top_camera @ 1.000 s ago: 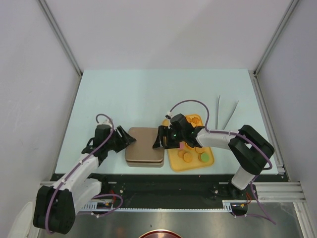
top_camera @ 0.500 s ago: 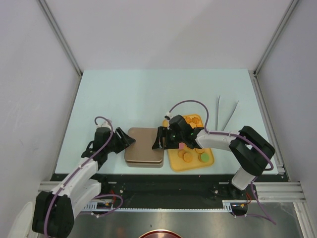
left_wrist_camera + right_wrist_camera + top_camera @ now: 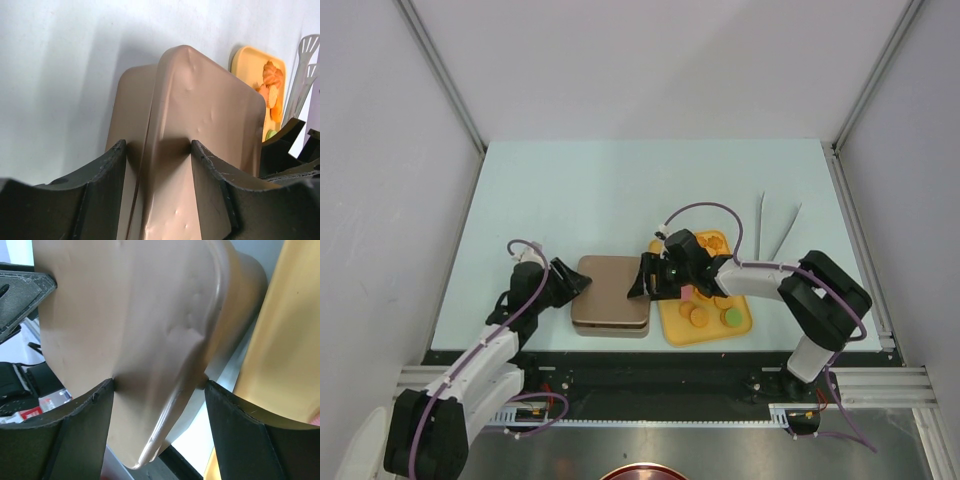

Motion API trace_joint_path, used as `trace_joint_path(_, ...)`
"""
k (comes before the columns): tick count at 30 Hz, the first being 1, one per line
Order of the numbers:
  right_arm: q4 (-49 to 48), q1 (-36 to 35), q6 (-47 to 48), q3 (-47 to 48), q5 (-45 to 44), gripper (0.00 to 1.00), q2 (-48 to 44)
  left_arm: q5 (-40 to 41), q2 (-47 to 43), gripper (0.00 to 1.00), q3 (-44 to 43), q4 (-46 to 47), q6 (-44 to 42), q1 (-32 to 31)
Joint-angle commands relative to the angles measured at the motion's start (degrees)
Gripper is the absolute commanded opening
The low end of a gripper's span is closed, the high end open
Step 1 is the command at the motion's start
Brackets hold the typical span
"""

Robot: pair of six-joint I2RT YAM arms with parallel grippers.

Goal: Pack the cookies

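Note:
The cookies [image 3: 700, 316] lie on a yellow tray [image 3: 672, 325]: orange ones, a green one [image 3: 730, 317] and a pink one. The left wrist view shows orange cookies [image 3: 272, 76] at the tray's far end. A brown rounded-square tin [image 3: 612, 295] with its lid on sits left of the tray. My left gripper [image 3: 572, 280] straddles the tin's left edge, with both fingers against it. My right gripper [image 3: 640, 277] straddles the lid's right corner [image 3: 165, 405], one finger on each side. In the left wrist view the lid [image 3: 210, 120] sits slightly askew on the tin.
Two white tongs [image 3: 778, 230] lie at the back right of the pale table [image 3: 620, 190]. The tray lies just off the tin's right side, under my right arm. Black rails run along the near edge, and walls close in the sides.
Both grippers' jaws have narrowed a little on the tin. My left gripper has stayed almost in place. The tin and tray have stayed in place.

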State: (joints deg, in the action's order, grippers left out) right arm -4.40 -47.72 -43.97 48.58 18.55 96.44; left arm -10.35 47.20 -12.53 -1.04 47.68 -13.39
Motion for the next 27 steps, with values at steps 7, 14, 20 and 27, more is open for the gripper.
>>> trace_joint_path(7,-2.98,2.02,4.94,1.25,2.9,0.48,8.93,-4.94,7.29,0.49,1.64,-0.11,3.38,-2.7)
trace_joint_path(14,0.97,0.01,6.69,2.05,1.32,0.42,7.1,-4.77,3.96,0.61,-0.21,-4.66,1.81,-2.7)
trace_joint_path(20,4.05,-2.46,7.93,1.87,-1.84,0.32,5.51,-4.06,0.26,0.71,-1.26,-8.1,0.84,-2.7)
trace_joint_path(27,6.16,-3.6,7.84,0.55,-2.72,0.36,3.76,-5.03,0.79,0.72,-1.7,-8.81,0.31,-2.7)
